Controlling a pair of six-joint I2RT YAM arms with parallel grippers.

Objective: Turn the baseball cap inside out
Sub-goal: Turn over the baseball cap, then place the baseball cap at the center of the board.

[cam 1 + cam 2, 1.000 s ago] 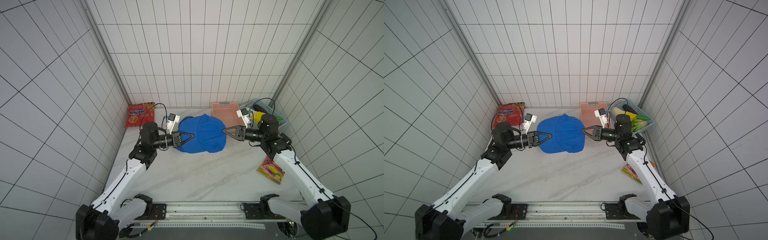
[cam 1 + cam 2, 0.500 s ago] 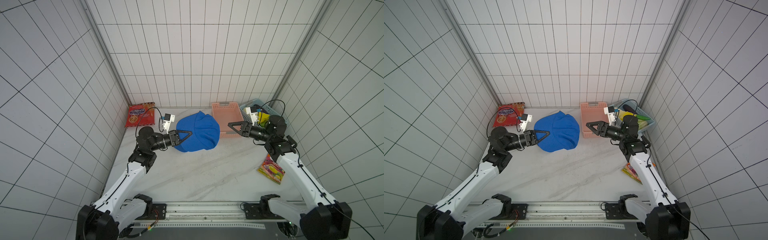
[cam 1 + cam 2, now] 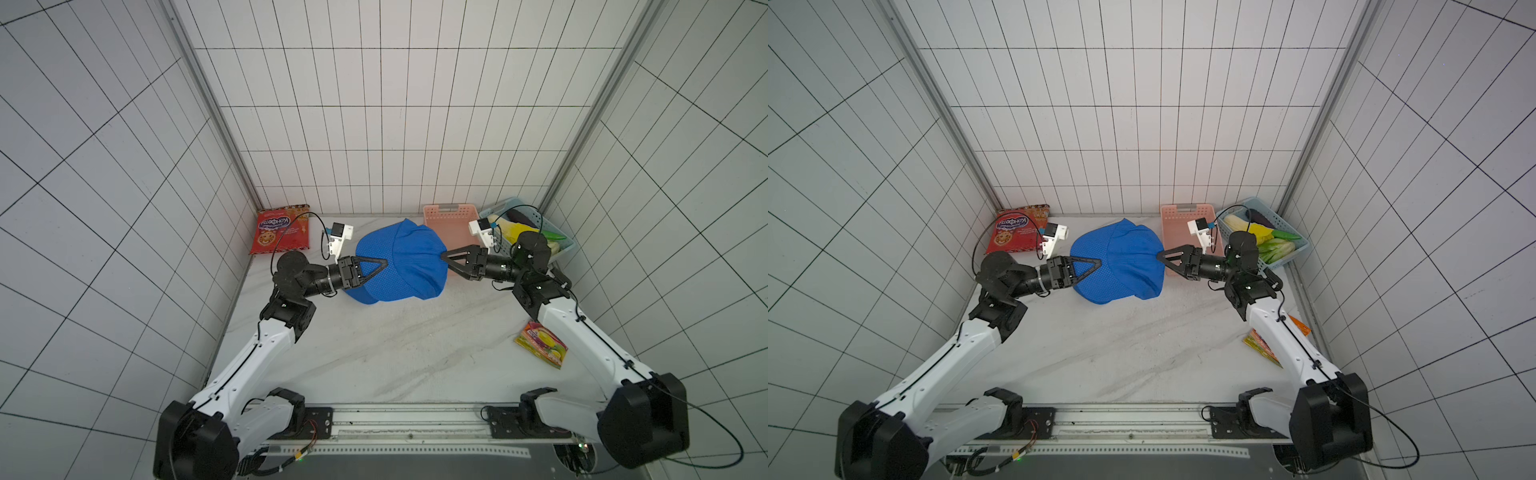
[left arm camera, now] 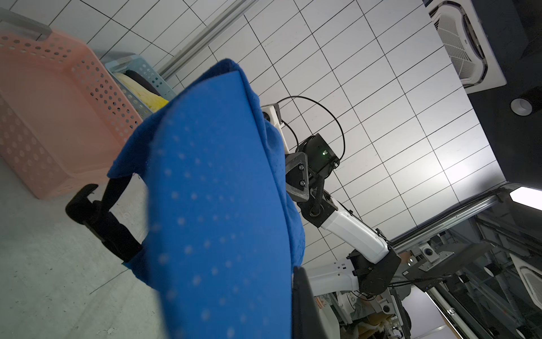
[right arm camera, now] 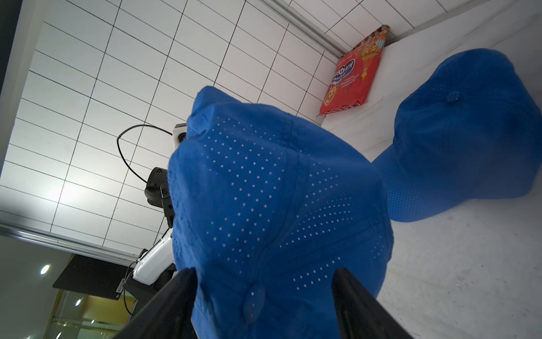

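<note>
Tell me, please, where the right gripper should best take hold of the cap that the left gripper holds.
Pinch the crown at its top button, coming straight in from the robot's right. The cap is held by the shut left gripper on the far side, with that button facing the open right gripper, which straddles it.

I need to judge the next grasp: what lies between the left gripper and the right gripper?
Only the blue cap: its bunched fabric fills the stretch between the left gripper and the right gripper, as both top views show.
</note>
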